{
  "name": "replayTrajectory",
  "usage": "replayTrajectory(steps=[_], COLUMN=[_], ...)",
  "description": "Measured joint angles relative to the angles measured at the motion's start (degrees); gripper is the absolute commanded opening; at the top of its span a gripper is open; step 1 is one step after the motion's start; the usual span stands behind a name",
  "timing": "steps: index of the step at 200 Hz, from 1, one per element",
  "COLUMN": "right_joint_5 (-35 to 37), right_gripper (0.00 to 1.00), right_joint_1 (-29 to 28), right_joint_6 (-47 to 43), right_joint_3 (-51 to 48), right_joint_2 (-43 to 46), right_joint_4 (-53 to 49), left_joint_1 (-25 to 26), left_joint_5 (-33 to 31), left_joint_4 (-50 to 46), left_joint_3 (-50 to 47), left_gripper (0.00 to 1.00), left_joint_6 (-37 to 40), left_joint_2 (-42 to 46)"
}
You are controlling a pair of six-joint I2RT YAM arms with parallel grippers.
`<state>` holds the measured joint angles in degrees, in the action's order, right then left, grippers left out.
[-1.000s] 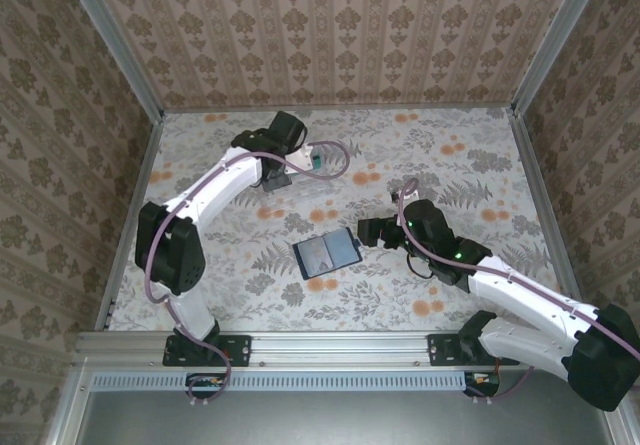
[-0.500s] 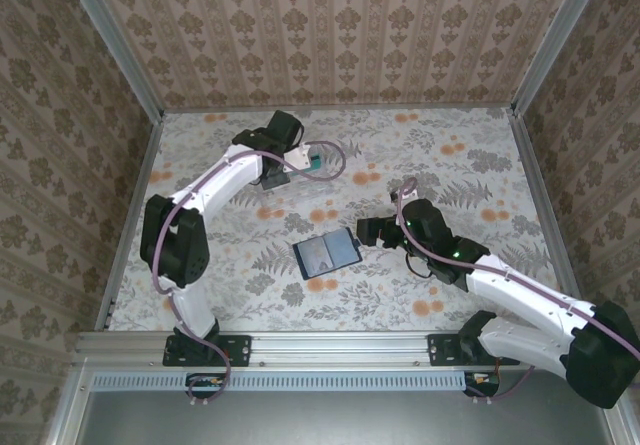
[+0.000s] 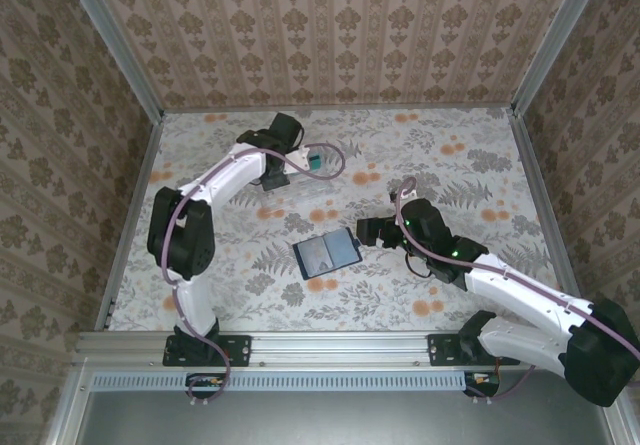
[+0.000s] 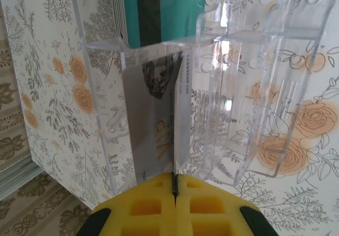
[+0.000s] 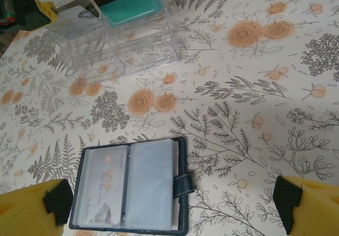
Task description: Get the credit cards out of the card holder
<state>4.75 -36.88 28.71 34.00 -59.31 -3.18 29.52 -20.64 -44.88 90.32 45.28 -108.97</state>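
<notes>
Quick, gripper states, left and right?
Left gripper: closed on a pale card at the clear box.
Right gripper: open, empty, by the card holder.

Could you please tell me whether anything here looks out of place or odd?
Nothing looks spilled or damaged. The only loose end: the card holder lies open and askew, one pale card still tucked in one sleeve.
</notes>
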Motion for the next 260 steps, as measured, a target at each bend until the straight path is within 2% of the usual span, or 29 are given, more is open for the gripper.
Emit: replayTrajectory(steps=[32, 41, 62, 81, 96, 129, 186, 224, 245, 260], right_joint_5=[0.0, -0.02, -0.04, -0.04, -0.07, -0.15, -0.46, -0.48, -0.74, -1.18], right_gripper=[1.0, 1.0, 1.0, 1.0, 1.0, 1.0, 1.0, 1.0, 0.98, 0.91], right_joint_1=[0.0, 0.0, 0.0, 0.0, 0.0, 0.02, 0.33, 0.33, 0.33, 0.31], right_joint_6=[0.0, 0.0, 0.0, 0.0, 0.0, 0.0, 0.0, -0.07, -0.44, -0.81], right_joint_3=[0.0, 0.0, 0.0, 0.0, 0.0, 0.0, 0.0, 0.0, 0.0, 0.0], right_joint_2=[-0.07, -0.13, -0.44, -0.66, -0.72, -0.72, -0.83, -1.92, -3.37, -5.09], right_joint_4=[0.0, 0.0, 0.0, 0.02, 0.02, 0.04, 0.11, 0.37, 0.61, 1.38], left_joint_1=[0.0, 0.0, -0.04, -0.31, -0.63, -0.85, -0.63, -0.22, 0.17, 0.35], left_joint_5=[-0.48, -1.05, -2.29, -3.52, -4.61, -6.64, -6.43, -4.61, -2.1, 0.13], left_joint_4=[1.46, 1.97, 3.21, 4.35, 5.25, 6.82, 6.8, 6.05, 5.95, 6.23], left_joint_3=[0.09, 0.09, 0.09, 0.09, 0.11, 0.11, 0.35, -0.83, -2.97, -5.77], left_gripper=[0.0, 0.1, 0.11, 0.19, 0.32, 0.33, 0.33, 0.39, 0.51, 0.56], left_joint_6=[0.0, 0.02, 0.24, 0.61, 0.98, 1.05, 0.11, -6.78, -15.02, -22.16], left_joint_2=[-1.49, -1.62, -1.92, -2.21, -2.34, -2.36, -1.95, 4.35, 11.85, 18.03])
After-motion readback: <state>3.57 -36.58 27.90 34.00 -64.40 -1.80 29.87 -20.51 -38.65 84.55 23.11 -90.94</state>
